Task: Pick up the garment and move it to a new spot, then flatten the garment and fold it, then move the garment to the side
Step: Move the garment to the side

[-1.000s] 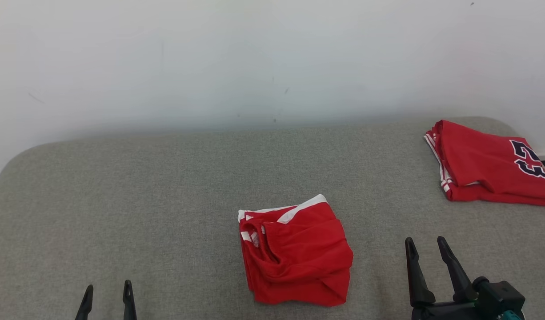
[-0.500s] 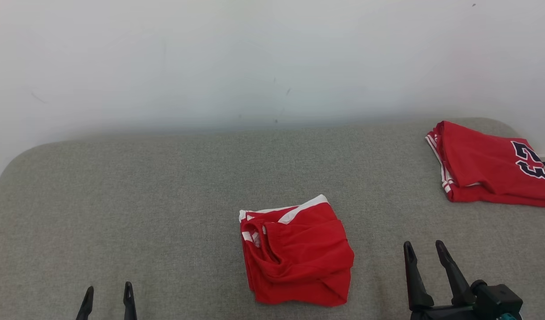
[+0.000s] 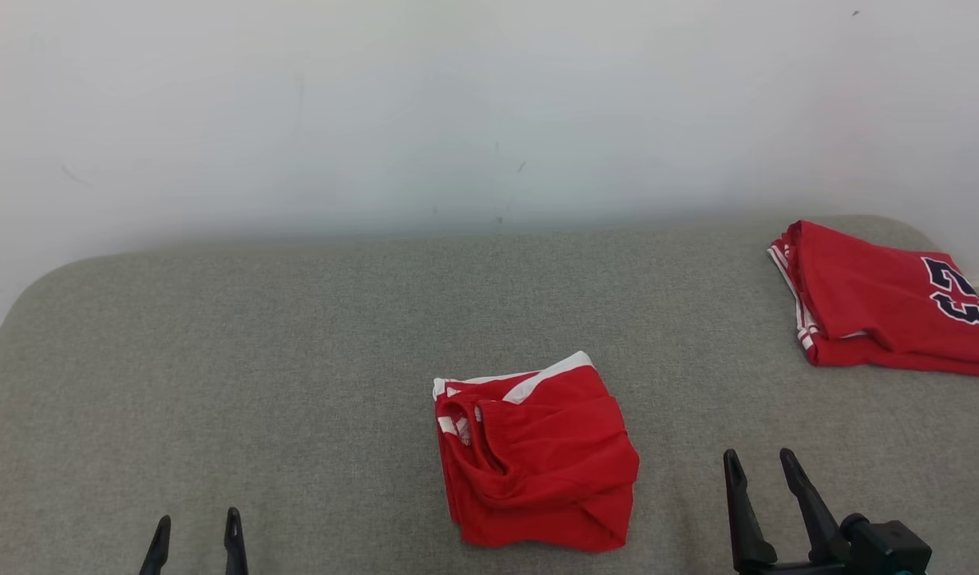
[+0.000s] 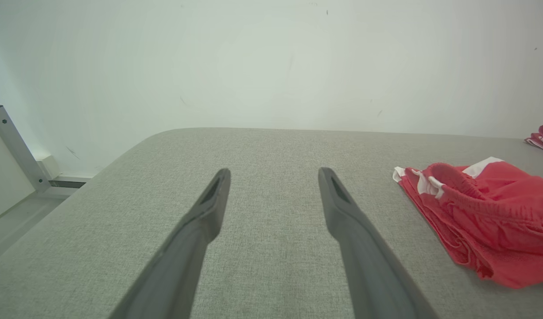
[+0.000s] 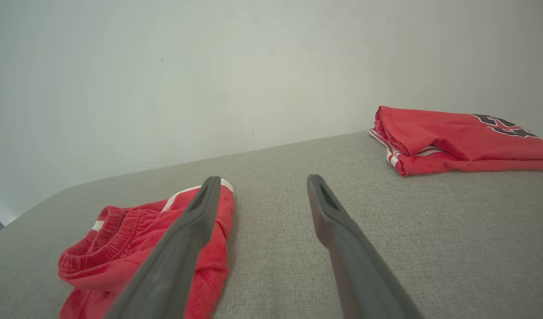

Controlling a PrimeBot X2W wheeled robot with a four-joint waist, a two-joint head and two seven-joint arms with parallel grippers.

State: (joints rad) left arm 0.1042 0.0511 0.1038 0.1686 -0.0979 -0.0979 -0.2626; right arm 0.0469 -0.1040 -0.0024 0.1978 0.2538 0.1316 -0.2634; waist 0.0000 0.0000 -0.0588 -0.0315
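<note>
Nearest the robot, the left claw (image 3: 198,517) shows two dark fingertips at the lower left of the head view. They are spread apart with nothing between them, over bare cloth. The right claw (image 3: 758,454) rises at the lower right, its long dark fingers likewise parted and empty. Both stand over a grey fabric-covered worktop (image 3: 218,359) with rounded far corners.

Between the claws, nearer the right one but touching neither, lies the task's garment. It is a loosely bundled pair of red shorts (image 3: 537,463) in thin fabric with white stripes, the elastic waistband turned toward the left. It sits in the near middle of the worktop. Open cloth stretches wide to its left and behind it up to the far edge.

At the far right corner, well apart from the shorts, rests a folded red jersey (image 3: 873,303) with white trim and a dark numeral. Its right end is cut off by the picture's edge. Beyond the far edge stands a pale wall (image 3: 457,104) with a few small marks.

Compared with a second ago, the right claw has drawn back toward the bottom of the head view. The whole picture sits slightly lower, so the camera has tipped a little. The shorts and jersey lie as they did, and both claws were just as wide apart then.
</note>
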